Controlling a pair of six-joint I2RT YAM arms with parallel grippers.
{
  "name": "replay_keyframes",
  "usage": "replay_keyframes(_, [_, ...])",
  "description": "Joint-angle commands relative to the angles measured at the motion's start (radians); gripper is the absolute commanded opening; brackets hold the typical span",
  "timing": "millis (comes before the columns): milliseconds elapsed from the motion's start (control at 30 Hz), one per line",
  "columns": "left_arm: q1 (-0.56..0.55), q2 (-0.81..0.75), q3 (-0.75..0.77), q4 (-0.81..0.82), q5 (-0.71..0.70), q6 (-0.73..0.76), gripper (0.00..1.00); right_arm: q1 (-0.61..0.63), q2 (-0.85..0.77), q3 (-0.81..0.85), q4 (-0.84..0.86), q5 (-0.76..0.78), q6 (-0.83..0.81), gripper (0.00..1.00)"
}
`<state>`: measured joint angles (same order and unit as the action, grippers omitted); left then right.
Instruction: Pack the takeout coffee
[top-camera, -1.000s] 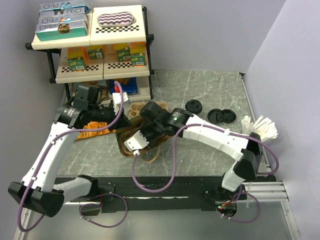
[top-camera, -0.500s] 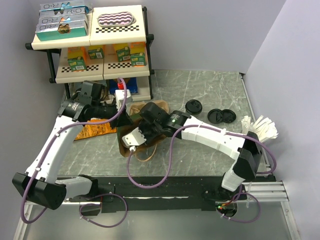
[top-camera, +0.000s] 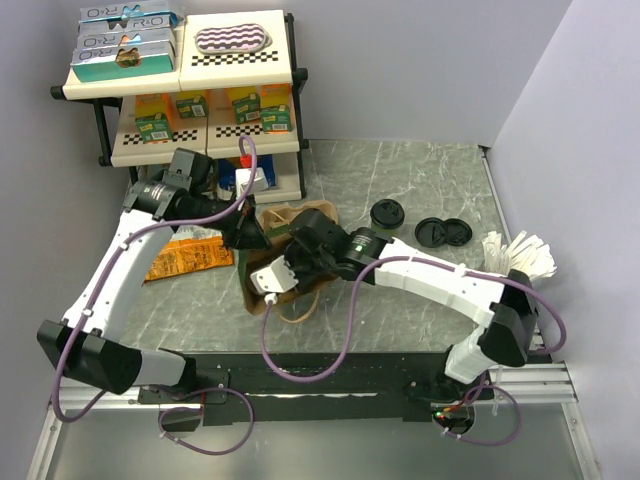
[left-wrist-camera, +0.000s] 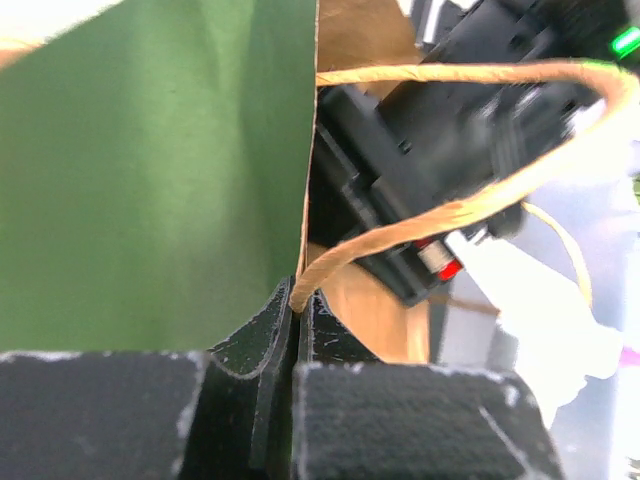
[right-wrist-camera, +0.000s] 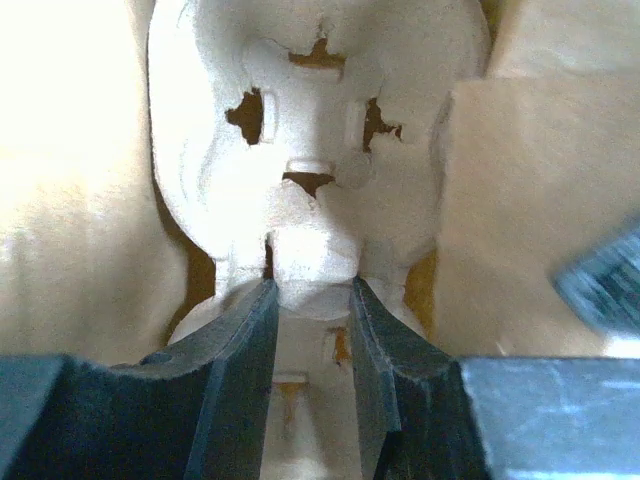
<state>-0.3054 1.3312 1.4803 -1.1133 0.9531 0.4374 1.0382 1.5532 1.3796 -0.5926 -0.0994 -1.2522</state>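
Note:
A brown paper bag (top-camera: 283, 215) with a green outside (left-wrist-camera: 150, 170) lies open at mid-table. My left gripper (left-wrist-camera: 298, 300) is shut on its rim where the twine handle (left-wrist-camera: 470, 205) starts, and it holds that edge up (top-camera: 248, 238). My right gripper (right-wrist-camera: 312, 290) reaches into the bag, its jaws closed on the centre post of the pale moulded-pulp cup carrier (right-wrist-camera: 310, 130). In the top view its fingertips are hidden by the bag. A small cup with a black lid (top-camera: 386, 213), seemingly the takeout coffee, stands to the right of the bag, apart from both grippers.
Two loose black lids (top-camera: 443, 231) lie right of the cup. White packets (top-camera: 525, 255) are piled at the table's right edge. An orange snack bag (top-camera: 185, 257) lies under my left arm. A three-tier shelf rack (top-camera: 190, 90) with boxes stands at the back left.
My left gripper has barely moved, still holding the bag's rim up. My right gripper has barely moved with the carrier still gripped.

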Motion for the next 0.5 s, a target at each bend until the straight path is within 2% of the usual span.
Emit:
replay_keyframes(0, [-0.001, 0.011, 0.011, -0.080, 0.121, 0.000, 0.01, 0.002, -0.065, 0.059, -0.068, -0.037, 0.020, 0.00])
replay_keyframes(167, [-0.001, -0.018, -0.025, 0.004, 0.142, -0.065, 0.01, 0.005, -0.021, 0.078, -0.118, -0.042, 0.060, 0.00])
replay_keyframes(267, [-0.001, -0.003, -0.029, -0.023, 0.176, -0.042, 0.01, 0.005, 0.001, 0.090, -0.113, -0.040, 0.053, 0.00])
replay_keyframes(333, [-0.001, 0.039, -0.008, -0.101, 0.209, -0.013, 0.01, 0.002, 0.013, 0.130, -0.134, -0.043, 0.054, 0.00])
replay_keyframes(467, [0.005, 0.080, -0.020, -0.142, 0.260, 0.003, 0.01, -0.010, 0.034, 0.199, -0.254, -0.101, 0.057, 0.00])
